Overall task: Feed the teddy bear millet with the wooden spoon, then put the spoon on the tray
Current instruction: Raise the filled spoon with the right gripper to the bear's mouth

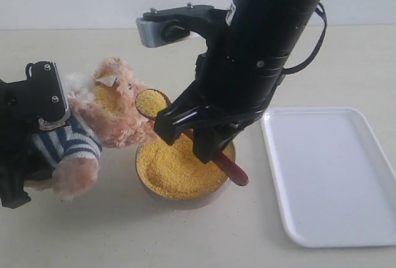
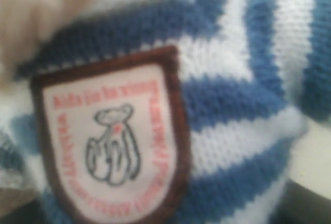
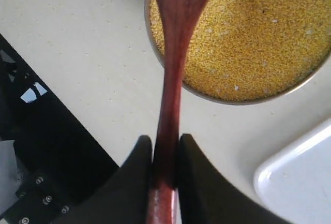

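The teddy bear (image 1: pixel 114 116), fluffy tan-pink in a striped shirt, leans toward the metal bowl (image 1: pixel 185 201) heaped with yellow millet (image 1: pixel 176 172). My left gripper (image 1: pixel 37 135) holds its body from the left. The shirt (image 2: pixel 232 100) and chest badge (image 2: pixel 108 141) fill the left wrist view and hide the fingers. My right gripper (image 1: pixel 195 138) (image 3: pixel 164 144) is shut on the wooden spoon's handle (image 3: pixel 170 79). The spoon's bowl (image 1: pixel 151 103) carries millet right at the bear's muzzle, above the bowl's far-left rim. The white tray (image 1: pixel 334 175) lies to the right with nothing on it.
The handle's end (image 1: pixel 236 174) sticks out over the bowl's right rim, near the tray's left edge. In the right wrist view the millet (image 3: pixel 248 38), the bowl rim (image 3: pixel 217 100) and a tray corner (image 3: pixel 300 182) show. Pale tabletop (image 1: pixel 93 231) surrounds everything.
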`<move>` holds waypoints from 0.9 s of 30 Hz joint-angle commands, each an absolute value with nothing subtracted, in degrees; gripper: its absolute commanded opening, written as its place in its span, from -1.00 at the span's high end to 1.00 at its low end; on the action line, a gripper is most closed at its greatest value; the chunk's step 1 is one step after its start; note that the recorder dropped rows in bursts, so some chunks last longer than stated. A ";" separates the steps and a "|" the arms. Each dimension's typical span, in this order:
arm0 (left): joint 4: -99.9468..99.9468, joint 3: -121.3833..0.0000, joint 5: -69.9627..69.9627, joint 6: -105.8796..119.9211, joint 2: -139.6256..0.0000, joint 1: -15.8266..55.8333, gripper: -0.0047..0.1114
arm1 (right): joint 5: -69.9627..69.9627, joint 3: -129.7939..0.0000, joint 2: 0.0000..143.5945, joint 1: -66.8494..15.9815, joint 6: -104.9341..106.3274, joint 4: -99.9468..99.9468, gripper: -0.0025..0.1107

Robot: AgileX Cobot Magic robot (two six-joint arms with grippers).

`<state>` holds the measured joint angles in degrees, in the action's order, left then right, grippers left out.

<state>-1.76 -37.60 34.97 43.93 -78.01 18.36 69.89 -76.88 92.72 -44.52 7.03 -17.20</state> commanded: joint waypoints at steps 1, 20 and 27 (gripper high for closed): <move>-0.86 -38.05 33.65 43.30 -77.95 18.65 0.85 | 69.96 -80.67 94.82 -47.64 5.58 -17.10 0.96; -0.87 -38.05 34.21 43.30 -77.95 18.65 0.85 | 69.96 -96.16 108.14 -49.02 1.66 -17.85 0.96; -0.87 -38.05 34.09 43.30 -76.80 18.65 0.85 | 69.96 -96.05 108.14 -44.23 5.11 -30.01 0.96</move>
<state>-1.66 -37.60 35.17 43.93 -77.87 18.36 69.92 -95.65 108.46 -44.64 3.73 -27.83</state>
